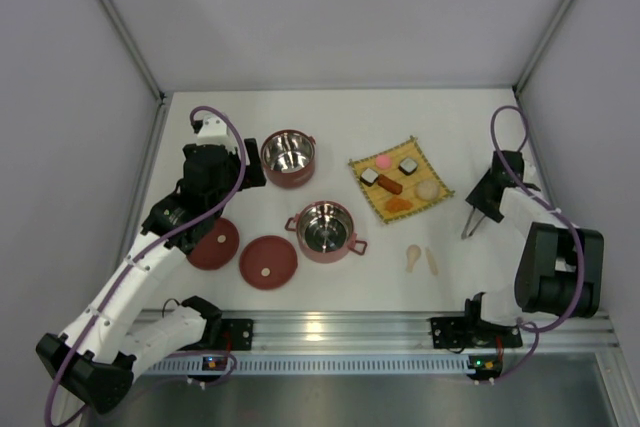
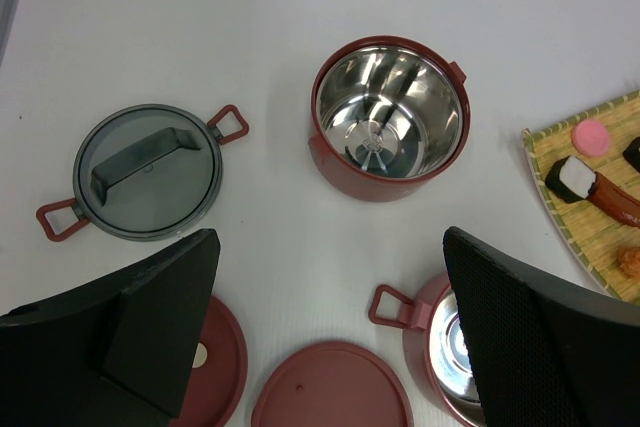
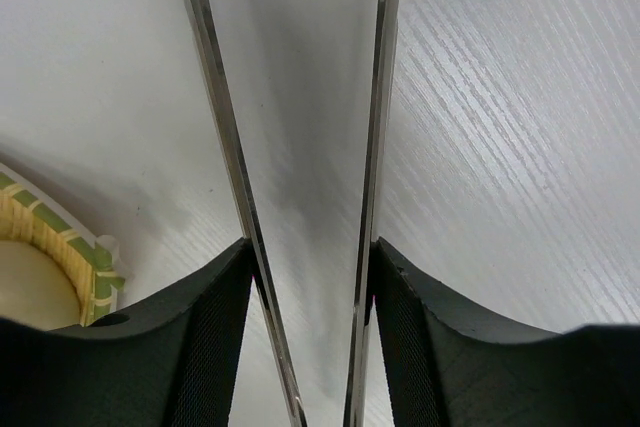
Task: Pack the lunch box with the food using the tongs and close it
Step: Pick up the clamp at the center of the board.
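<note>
bowls (image 1: 288, 155) x2, lids (image 1: 268, 262) x3, tongs (image 1: 470, 222) x1

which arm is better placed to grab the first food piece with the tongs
Right. The right gripper is part open around the tongs beside the mat holding the food. The left gripper hangs open and empty over by the bowls.

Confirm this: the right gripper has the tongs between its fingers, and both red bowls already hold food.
Only the bowls are wrong. The top external view shows the far bowl and the near bowl empty, the food on the yellow mat. The right gripper does have the tongs between its fingers.
</note>
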